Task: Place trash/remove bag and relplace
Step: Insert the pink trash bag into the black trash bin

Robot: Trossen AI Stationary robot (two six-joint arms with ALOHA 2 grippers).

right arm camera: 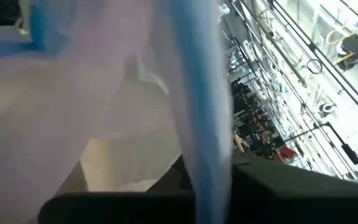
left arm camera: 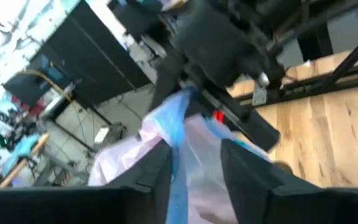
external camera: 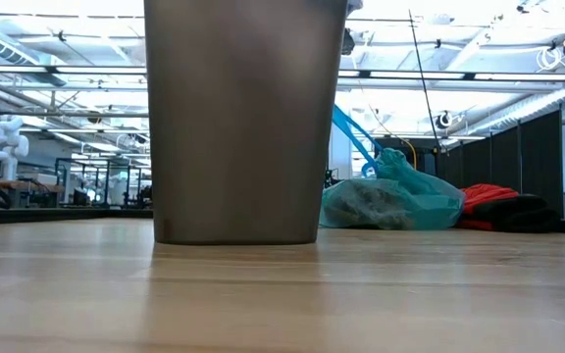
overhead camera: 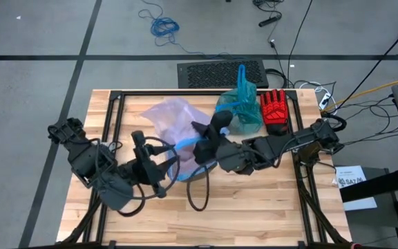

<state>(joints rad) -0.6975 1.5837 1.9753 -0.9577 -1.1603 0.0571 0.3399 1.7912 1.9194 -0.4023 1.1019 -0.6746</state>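
The teal-green bag [overhead camera: 240, 107] lies on the table's far side, right of centre, with brown stuff showing through it [external camera: 371, 204]. A pale pink bag with a blue edge [overhead camera: 175, 117] is held up over the grey bin [external camera: 243, 127] at mid-table. My right gripper [overhead camera: 200, 142] is shut on that blue edge. My left gripper [left arm camera: 197, 180] is open just left of it, with the blue edge and pink film running between its fingers. My right gripper pinches the pink bag's blue edge [left arm camera: 182, 102] between its two fingers, coming about level from the table's right. The film hangs slack below and spreads toward the far left. My left gripper: whether its fingers [left arm camera: 157, 180] touch the edge, I cannot tell.
A red glove [overhead camera: 275, 111] lies right of the teal bag. A black mat [overhead camera: 221, 72] lies on the floor past the far edge. Black frame rails [overhead camera: 116, 104] run along the table's sides. Bare wood lies along the near edge [overhead camera: 206, 221].
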